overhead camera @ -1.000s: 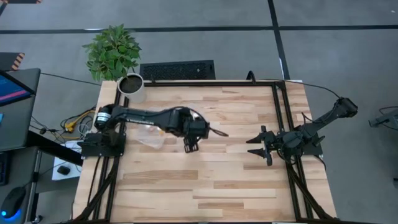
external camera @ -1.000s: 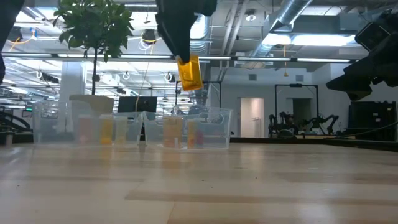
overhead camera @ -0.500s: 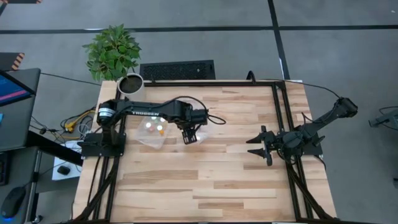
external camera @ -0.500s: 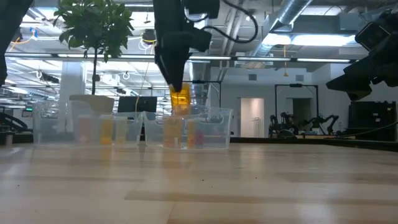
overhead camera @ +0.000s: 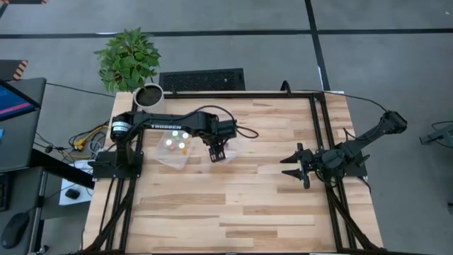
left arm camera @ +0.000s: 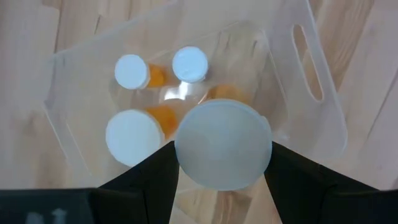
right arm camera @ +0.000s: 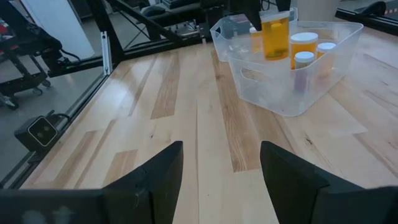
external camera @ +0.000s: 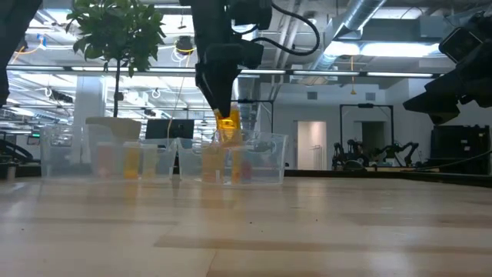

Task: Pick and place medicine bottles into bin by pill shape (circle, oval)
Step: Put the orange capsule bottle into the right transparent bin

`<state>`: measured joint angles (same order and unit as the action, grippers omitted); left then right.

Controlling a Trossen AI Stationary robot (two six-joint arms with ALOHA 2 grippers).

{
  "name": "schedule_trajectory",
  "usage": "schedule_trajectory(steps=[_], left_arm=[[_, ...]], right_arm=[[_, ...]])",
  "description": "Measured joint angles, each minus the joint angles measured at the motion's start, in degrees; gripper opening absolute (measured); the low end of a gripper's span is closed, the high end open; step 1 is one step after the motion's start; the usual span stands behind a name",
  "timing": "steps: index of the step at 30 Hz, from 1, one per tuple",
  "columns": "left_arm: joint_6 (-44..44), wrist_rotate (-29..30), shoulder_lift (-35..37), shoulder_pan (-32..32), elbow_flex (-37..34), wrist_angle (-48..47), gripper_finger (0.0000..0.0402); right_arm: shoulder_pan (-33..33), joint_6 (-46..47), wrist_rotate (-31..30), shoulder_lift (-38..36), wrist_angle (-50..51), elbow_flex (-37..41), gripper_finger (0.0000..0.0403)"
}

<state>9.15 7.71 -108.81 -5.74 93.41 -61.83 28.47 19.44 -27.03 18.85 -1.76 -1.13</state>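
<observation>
Left gripper point(external camera: 223, 115) pinches orange bottle point(external camera: 227, 125) just below white cap point(left arm camera: 224, 144), hanging over clear bin point(left arm camera: 314, 106) holding 3 bottles. Judged light, rigid, smooth plastic; grip body sides. Right gripper point(overhead camera: 296, 168) spread, idle, well apart.

Left gripper point(overhead camera: 217, 154) over near clear bin point(left arm camera: 323, 134), fingers point(left arm camera: 146, 180) clamped on wide-capped bottle point(left arm camera: 224, 144). Bin floor below partly taken: three white-capped bottles point(left arm camera: 132, 135) crowd one side, bare patch beside them. Second clear bin point(external camera: 84, 158) adjoins. Plant pot point(overhead camera: 149, 96) blocks far corner. Broad wooden surface point(overhead camera: 233, 205) between arms bare. Right gripper point(overhead camera: 291, 167) parked well apart, fingers spread.
</observation>
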Motion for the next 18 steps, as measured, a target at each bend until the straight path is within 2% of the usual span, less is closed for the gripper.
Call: schedule_trajectory(steps=[5,9,18], left_arm=[[-0.1,-0.1,0.0,-0.2,0.0,0.0,0.0206],[0.1,-2.6,0.0,-0.2,0.0,-0.2,0.0206],[0.3,-2.2,0.0,-0.4,0.0,-0.6,0.0206]], right_arm=[[0.0,0.0,0.0,0.0,0.0,0.0,0.0226],[0.0,0.0,0.0,0.0,0.0,0.0,0.0226],[0.0,0.0,0.0,0.0,0.0,0.0,0.0226]])
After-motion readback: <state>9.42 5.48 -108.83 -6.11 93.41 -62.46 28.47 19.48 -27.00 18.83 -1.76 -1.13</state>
